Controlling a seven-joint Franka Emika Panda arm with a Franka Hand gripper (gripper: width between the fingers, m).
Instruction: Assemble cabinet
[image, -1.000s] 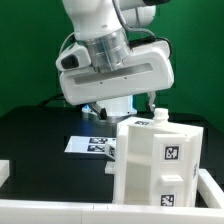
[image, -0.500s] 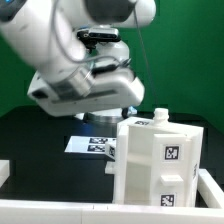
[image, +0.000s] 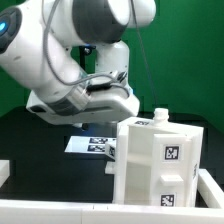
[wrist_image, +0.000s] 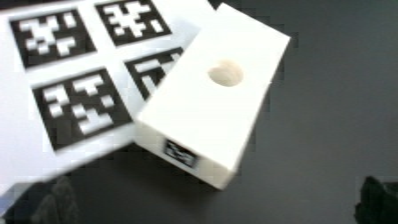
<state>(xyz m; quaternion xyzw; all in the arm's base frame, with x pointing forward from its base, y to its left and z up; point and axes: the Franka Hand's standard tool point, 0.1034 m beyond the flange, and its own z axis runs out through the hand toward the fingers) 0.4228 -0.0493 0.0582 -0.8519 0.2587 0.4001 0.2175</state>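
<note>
One cabinet stands on table, marker board at its 9 o'clock; fingers wide, nothing btw them.

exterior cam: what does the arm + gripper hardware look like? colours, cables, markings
The arm has glossy white rounded housings, dark joint seams and a blue light spot on one link. A thin dark cable hangs beside it. The gripper has a boxy white body; its fingers look dark and blurred in the wrist view. No readable markings.
</note>
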